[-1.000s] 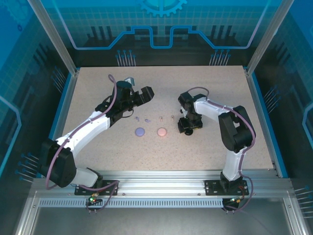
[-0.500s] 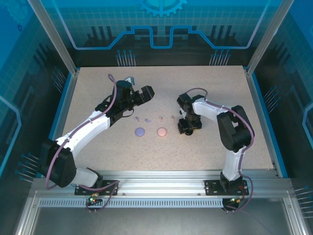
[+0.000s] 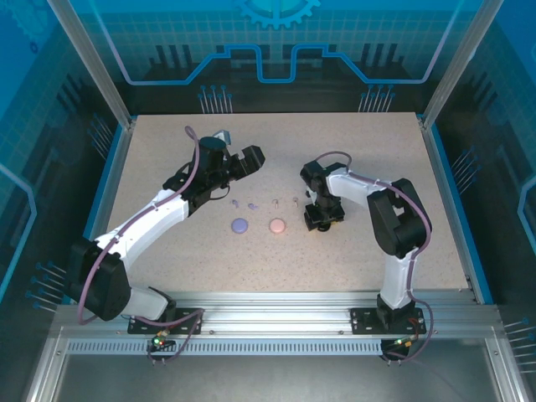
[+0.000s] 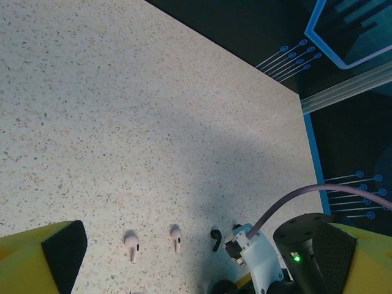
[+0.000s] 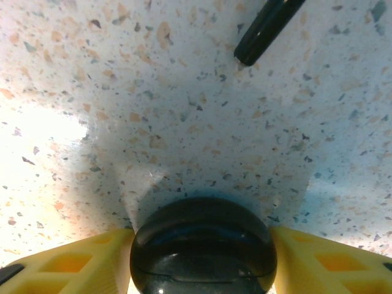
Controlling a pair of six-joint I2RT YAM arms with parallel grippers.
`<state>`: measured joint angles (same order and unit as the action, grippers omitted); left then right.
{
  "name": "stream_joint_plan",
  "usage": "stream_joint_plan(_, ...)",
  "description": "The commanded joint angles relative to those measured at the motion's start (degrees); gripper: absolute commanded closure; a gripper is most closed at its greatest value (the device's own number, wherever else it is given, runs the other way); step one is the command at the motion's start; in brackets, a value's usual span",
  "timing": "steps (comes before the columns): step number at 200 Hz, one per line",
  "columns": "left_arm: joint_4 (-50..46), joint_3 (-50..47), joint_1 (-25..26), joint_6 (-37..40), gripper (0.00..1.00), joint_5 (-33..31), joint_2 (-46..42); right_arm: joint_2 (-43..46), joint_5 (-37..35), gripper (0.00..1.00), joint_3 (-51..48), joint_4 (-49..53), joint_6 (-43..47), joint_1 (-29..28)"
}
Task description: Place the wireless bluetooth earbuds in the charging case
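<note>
My right gripper (image 3: 322, 219) is shut on a round black charging case (image 5: 203, 239), its yellow fingers (image 5: 67, 266) pressing both sides, low over the table. A black earbud (image 5: 266, 29) lies just ahead of it. Two pink earbuds (image 4: 131, 245) (image 4: 176, 239) and the black earbud (image 4: 215, 239) lie in a row beside the right arm. In the top view, two lilac earbuds (image 3: 235, 202) (image 3: 252, 205) and the pink ones (image 3: 275, 201) sit behind a lilac case (image 3: 240, 224) and a pink case (image 3: 277, 224). My left gripper (image 3: 247, 159) hovers open behind the earbuds, holding nothing.
The speckled table (image 3: 167, 151) is bounded by blue rails and aluminium posts (image 3: 435, 117). The right arm's wrist and purple cable (image 4: 288, 214) stand close to the black earbud. Both closed cases lie a little in front of the earbud row.
The right gripper has closed slightly more on the black case. The left arm has not moved.
</note>
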<state>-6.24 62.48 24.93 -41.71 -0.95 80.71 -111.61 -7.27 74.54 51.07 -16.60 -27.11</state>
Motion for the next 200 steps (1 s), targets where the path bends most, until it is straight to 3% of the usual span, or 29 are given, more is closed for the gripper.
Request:
stream_joint_plan(1, -0.8, 2.2, 0.4, -0.3, 0.01, 1.3, 0.6, -2.3, -1.7, 0.41, 0.9, 0.9, 0.4, -0.9)
stream_joint_plan(59, 1.1, 2.2, 0.6, -0.2, 0.01, 2.5, 0.8, 0.0, 1.3, 0.53, -1.3, -0.6, -1.0, -1.0)
stream_joint_plan(129, 12.4, 1.8, 4.2, -1.6, 0.01, 2.7, 5.7, 16.3, 8.3, 0.56, -6.6, -7.3, -17.4, 0.3)
stream_joint_plan(200, 34.6, -6.7, 6.0, -7.3, 0.01, 8.7, 12.0, 16.4, 21.1, 0.55, -1.6, -17.5, -38.2, 13.5)
